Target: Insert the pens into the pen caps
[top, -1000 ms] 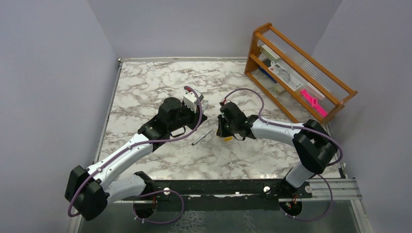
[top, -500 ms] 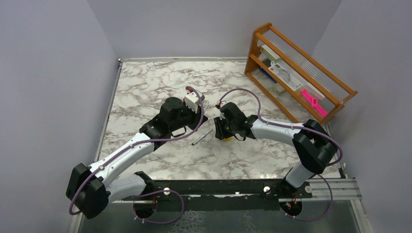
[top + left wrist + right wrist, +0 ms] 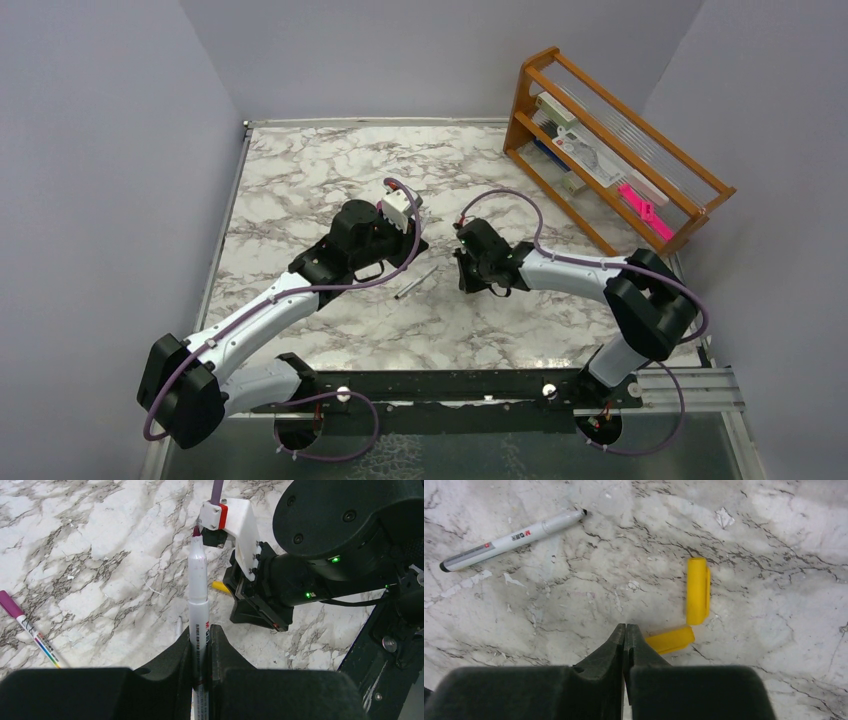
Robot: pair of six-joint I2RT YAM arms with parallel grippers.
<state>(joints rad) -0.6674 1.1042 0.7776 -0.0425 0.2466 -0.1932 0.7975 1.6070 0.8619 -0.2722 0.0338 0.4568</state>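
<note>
My left gripper (image 3: 201,636) is shut on a white pen (image 3: 198,580) that points its dark tip toward the right arm's wrist. In the top view the left gripper (image 3: 416,243) is left of the right gripper (image 3: 466,282). My right gripper (image 3: 625,632) is shut and empty, low over the table. Two yellow pen caps lie by it: one (image 3: 670,640) touches its right finger, the other (image 3: 698,590) lies just beyond. A loose pen (image 3: 509,539) lies on the marble, also seen in the top view (image 3: 415,282). A pen with a magenta cap on it (image 3: 26,626) lies far left.
A wooden rack (image 3: 613,150) stands at the back right and holds a flat bright-pink object (image 3: 640,208) and other items. Grey walls close the table on the left, back and right. A black rail (image 3: 450,385) runs along the near edge.
The right gripper has shifted slightly right and now covers the yellow cap in the top view. The left arm has barely moved and still holds its pen.
</note>
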